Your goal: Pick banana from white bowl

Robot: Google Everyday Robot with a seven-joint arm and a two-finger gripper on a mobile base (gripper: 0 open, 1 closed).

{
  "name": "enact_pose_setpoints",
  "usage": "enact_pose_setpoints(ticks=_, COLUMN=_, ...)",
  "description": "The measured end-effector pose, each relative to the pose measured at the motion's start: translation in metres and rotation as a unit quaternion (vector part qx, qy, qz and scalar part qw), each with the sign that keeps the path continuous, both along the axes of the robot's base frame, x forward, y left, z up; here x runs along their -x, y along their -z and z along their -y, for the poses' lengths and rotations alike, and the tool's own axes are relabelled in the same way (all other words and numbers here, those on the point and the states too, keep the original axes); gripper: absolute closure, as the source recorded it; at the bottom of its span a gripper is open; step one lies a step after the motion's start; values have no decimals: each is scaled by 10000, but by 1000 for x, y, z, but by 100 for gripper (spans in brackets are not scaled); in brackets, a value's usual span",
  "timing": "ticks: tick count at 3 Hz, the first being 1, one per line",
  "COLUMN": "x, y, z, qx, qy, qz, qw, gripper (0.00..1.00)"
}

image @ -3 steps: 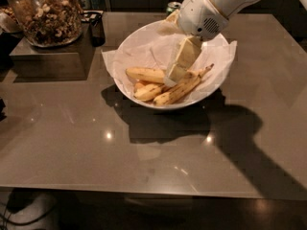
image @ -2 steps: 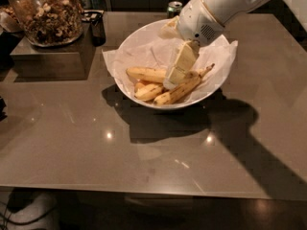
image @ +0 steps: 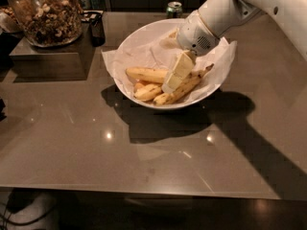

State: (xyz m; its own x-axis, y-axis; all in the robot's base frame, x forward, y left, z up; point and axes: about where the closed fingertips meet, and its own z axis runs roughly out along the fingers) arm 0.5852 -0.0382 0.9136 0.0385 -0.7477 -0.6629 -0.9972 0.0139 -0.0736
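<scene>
The white bowl (image: 144, 42), lined with crinkled white paper, stands on the brown table at centre back. Several bananas lie in it. The banana (image: 144, 74), smooth yellow and thick, lies on the left side of the pile. A thinner brown-spotted banana (image: 189, 83) runs diagonally to the right, and another spotted one (image: 147, 93) lies in front. A short orange-tinted one (image: 140, 85) is partly hidden between them. My gripper (image: 175, 74) reaches down from the upper right into the bowl. Its cream tip is over the middle of the pile, at the banana's right end, which it hides.
A large glass jar of nuts (image: 45, 13) stands on a dark block (image: 48, 59) at the back left, with a black holder (image: 96, 25) beside it. A green can (image: 174, 8) stands behind the bowl. My white arm (image: 268, 1) crosses the upper right.
My gripper has lowered a little and shifted left, deeper into the bowl toward the bananas. The bananas and bowl have not moved.
</scene>
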Motion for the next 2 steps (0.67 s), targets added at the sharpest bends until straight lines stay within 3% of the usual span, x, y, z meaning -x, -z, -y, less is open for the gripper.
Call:
enact_pose_setpoints(ticks=1, x=-3, y=13, z=5, qx=2, qy=132, qz=-92, qw=9999, gripper=14)
enact_pose_setpoints(ticks=2, x=-2, y=24, z=12, qx=25, qy=281, qz=-184, qw=9994, gripper=30)
